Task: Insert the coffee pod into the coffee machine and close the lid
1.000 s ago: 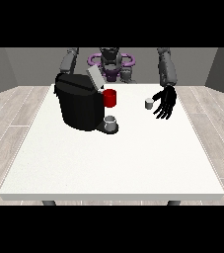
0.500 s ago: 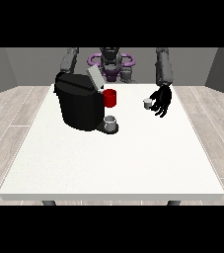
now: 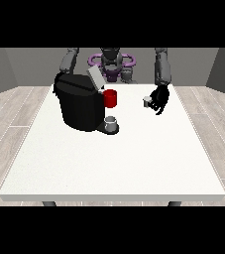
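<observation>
The coffee pod (image 3: 146,101), a small grey cup, stands on the white table (image 3: 134,158) at the back, right of centre. The hand at the view's right (image 3: 160,98) hangs just to the pod's right, its fingers curling round the pod's right side. The black coffee machine (image 3: 79,104) stands at the back left with its grey lid (image 3: 95,78) tilted up and open. A red holder (image 3: 110,98) sticks out from its front. The arm at the view's left drops behind the machine and its hand is hidden.
A grey cup (image 3: 111,122) sits on the machine's drip tray. The table's front edge (image 3: 114,197) is far from the hands. The robot's torso (image 3: 112,64) stands behind the table's far edge.
The hand at the view's right has moved leftward in the view, closing the gap to the pod. The machine and lid have not moved, but the pod has shifted slightly leftward in the view and toward the back.
</observation>
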{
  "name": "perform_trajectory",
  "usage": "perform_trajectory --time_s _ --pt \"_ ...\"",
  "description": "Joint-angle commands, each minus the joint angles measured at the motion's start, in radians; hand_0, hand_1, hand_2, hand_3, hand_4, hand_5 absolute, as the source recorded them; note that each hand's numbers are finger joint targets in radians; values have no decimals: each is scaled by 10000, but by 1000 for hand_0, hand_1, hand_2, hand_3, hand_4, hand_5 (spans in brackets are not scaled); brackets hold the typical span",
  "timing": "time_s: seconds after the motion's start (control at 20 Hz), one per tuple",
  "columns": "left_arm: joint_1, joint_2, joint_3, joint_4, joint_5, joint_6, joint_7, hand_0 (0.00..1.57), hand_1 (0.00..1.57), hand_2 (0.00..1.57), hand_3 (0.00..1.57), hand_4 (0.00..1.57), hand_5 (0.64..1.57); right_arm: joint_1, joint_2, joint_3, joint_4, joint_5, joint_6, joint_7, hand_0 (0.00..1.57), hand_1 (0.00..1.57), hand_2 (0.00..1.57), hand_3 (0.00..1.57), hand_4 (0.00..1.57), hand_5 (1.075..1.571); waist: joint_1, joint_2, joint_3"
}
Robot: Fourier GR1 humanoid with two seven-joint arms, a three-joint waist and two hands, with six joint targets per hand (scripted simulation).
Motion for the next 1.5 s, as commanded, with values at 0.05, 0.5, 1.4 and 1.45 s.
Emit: perform_trajectory --time_s 0.05,0.5,1.4,1.45 --pt "-20 -862 -471 -610 -28 -547 -124 1367 1367 1422 1365 678 1571 15 -255 -654 1309 -193 -40 -653 0 0 0 0 290 1571 706 -556 -88" --pt "-529 -962 -41 -584 296 -1616 168 1511 1511 1436 1300 568 1571 -6 -260 -439 1702 -136 50 -641 0 0 0 0 286 1571 935 -1295 -92" --pt "-2358 -1754 437 -1692 773 -2693 2315 1501 1501 1473 1402 635 1571 -42 -539 -275 1330 -56 79 -102 0 0 0 0 202 1571 327 -1582 -94" --pt "-1796 -1826 305 -2001 810 -2968 2356 1462 1462 1453 1404 625 1571 674 -708 -498 1555 -243 409 -677 0 0 0 0 197 1571 502 -1932 -93"
